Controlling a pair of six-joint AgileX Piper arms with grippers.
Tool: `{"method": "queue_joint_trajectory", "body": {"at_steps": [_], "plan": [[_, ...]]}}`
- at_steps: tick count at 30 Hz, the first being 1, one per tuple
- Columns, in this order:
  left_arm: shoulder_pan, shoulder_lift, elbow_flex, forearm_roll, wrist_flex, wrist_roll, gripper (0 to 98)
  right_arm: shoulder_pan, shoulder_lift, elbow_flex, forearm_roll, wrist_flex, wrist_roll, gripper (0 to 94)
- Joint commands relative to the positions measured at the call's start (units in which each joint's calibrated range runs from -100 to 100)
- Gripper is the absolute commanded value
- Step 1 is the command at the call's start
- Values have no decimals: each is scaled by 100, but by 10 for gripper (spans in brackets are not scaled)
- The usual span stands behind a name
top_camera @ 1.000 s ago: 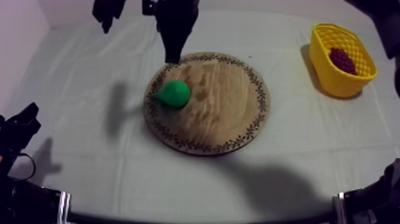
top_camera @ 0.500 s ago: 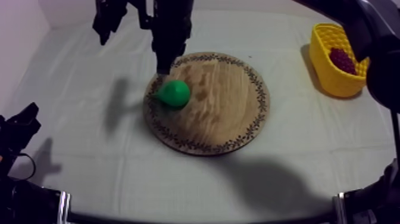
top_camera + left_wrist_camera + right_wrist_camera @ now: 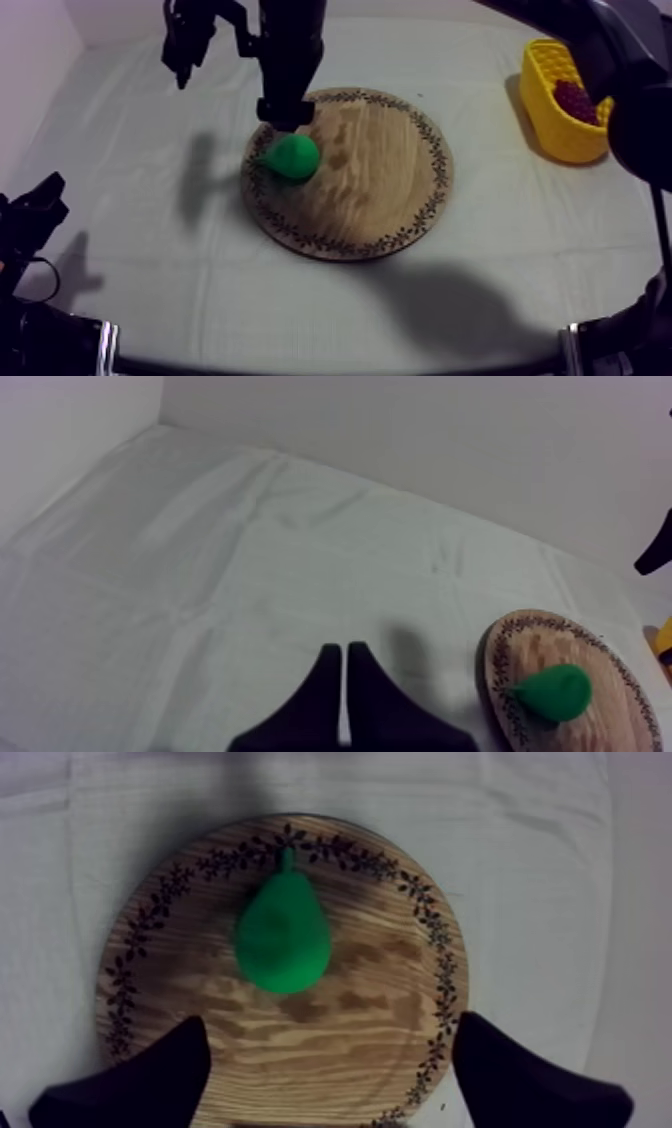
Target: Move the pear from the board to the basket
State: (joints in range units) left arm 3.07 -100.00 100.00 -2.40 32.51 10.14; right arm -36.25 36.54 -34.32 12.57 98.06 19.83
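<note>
A green pear (image 3: 292,157) lies on the left part of the round wooden board (image 3: 385,190). My right gripper (image 3: 287,114) hangs just behind and above the pear, on an arm that reaches in from the upper right. In the right wrist view its black fingers (image 3: 150,1077) stand wide apart, and the pear (image 3: 283,937) lies on the board (image 3: 370,1012) ahead of them, stem pointing away. My left gripper (image 3: 35,210) rests at the table's left edge. Its fingers (image 3: 343,696) lie together as a narrow wedge over the cloth, the board (image 3: 530,651) and pear (image 3: 553,691) off to one side.
A yellow basket (image 3: 545,110) stands at the table's far right with a bunch of dark grapes (image 3: 575,100) inside. Grey-white cloth covers the table around the board. The right arm passes above the basket.
My right gripper's fingers have gone from shut to wide apart, and the gripper has come a little lower over the pear. The pear and my left arm have stayed put.
</note>
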Motion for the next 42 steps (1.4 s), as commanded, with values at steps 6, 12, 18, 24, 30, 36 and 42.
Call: {"method": "queue_joint_trajectory", "body": {"at_steps": [6, 12, 18, 24, 30, 36, 42], "plan": [[1, 0, 0, -2, -1, -1, 1, 21, 174, 74, -149, -5, 120, 722], [1, 0, 0, -2, -1, -1, 1, 71, 469, 144, -256, -13, 196, 714], [1, 0, 0, -2, -1, -1, 1, 118, 851, 158, -350, -34, 215, 708], [1, 0, 0, -2, -1, -1, 1, 129, 1238, -22, -422, -50, 251, 704], [1, 0, 0, -2, -1, -1, 1, 119, 1640, -329, -444, -73, 289, 697], [1, 0, 0, -2, -1, -1, 1, 112, 1959, -501, -433, -140, 291, 684], [1, 0, 0, -2, -1, -1, 1, 114, 2161, -597, -418, -221, 246, 639]]}}
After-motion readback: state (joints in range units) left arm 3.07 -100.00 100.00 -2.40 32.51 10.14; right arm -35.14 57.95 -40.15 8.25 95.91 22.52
